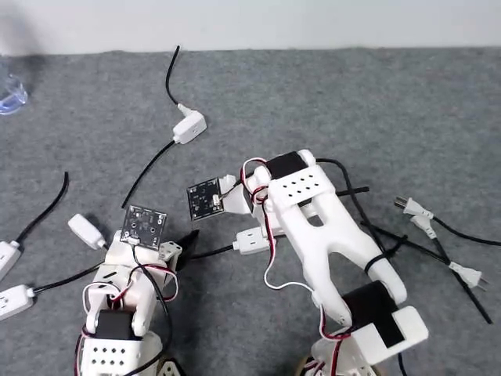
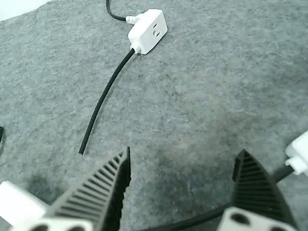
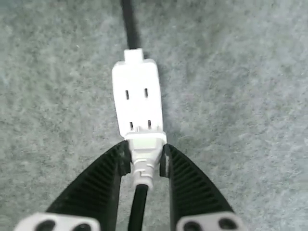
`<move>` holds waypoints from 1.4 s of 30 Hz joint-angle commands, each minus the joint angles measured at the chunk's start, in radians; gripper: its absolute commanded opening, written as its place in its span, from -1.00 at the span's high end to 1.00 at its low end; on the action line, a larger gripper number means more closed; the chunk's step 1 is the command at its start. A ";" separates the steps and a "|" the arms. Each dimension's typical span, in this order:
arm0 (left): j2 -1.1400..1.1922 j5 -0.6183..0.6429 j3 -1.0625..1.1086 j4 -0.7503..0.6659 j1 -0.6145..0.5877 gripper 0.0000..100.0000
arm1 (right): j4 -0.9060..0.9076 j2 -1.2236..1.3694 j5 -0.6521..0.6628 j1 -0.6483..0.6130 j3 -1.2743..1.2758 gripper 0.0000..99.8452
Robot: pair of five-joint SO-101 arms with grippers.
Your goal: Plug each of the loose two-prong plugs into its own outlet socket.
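Right pincer is clamping on a white two-prong plug in the right wrist view. Its fingers are pinching the plug's sides so the prongs are lining up w/ the near pair of slots on a white outlet socket. Plug is touching the socket face and looking seated, or close to it. Socket is lying flat on the grey surface, its black cord trailing off the far end.

Left wrist view: left pincer is hanging w/ jaws wide apart, gripping nothing, just above bare surface, prob. waiting its turn. A second socket is lying well apart ahead, its black lead running back toward the pincer.

High view: loose plugs are lying on the right arm's side, not yet plugged in. Spare sockets are sitting at the opposite edge near the left arm, so most of the job is looking undone.
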 commanded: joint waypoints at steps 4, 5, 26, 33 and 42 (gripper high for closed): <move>-0.005 -0.009 -0.010 0.002 0.008 0.34 | -0.064 -0.004 0.003 0.016 0.023 0.98; -0.005 -0.009 -0.010 0.002 0.008 0.34 | -0.064 -0.004 0.003 0.016 0.025 0.98; -0.005 -0.009 -0.010 0.002 0.008 0.34 | 0.033 0.016 -0.014 0.008 -0.031 0.98; -0.005 -0.009 -0.010 0.002 0.008 0.34 | -0.024 0.070 -0.015 0.007 -0.034 0.98; -0.005 -0.009 -0.010 0.000 0.008 0.34 | -0.024 0.081 -0.017 -0.004 -0.028 0.98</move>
